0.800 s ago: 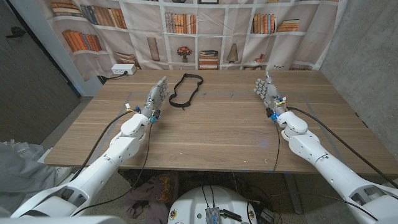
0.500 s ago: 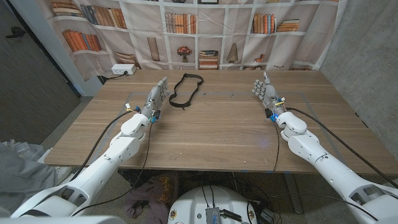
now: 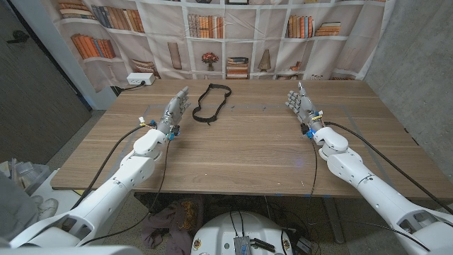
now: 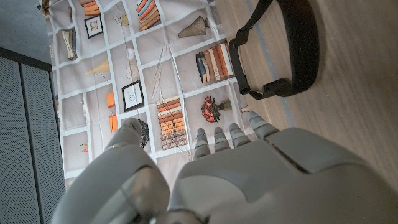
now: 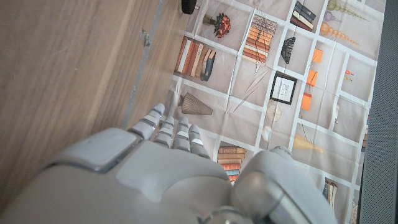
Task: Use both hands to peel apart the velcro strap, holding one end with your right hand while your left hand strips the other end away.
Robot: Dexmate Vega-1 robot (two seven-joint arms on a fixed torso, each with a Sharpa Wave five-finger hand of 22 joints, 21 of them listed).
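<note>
A black strap [image 3: 209, 102] lies in a closed loop on the far part of the wooden table [image 3: 241, 152], near the bookshelf-print backdrop [image 3: 233, 39], with neither robot hand on it. The left hand [image 3: 176, 110] stands just beside the loop with fingers straight and apart, holding nothing; its wrist view shows the strap [image 4: 281, 53] a little beyond the fingertips [image 4: 219, 135]. The right hand [image 3: 300, 104] is well apart from the strap toward the table's other side, fingers extended and also empty.

Neither end has been taken up, so the peel has not begun. The likeliest trouble lies in the grasp: the strap stands on its edge on the wood, and fingers closing on it may push it along the table or catch both layers at once, leaving no free end to strip. Which part of the loop carries the fastened overlap cannot be told from here. If the right hand's hold is weak, the left's pull would probably drag the whole loop instead of opening it.
</note>
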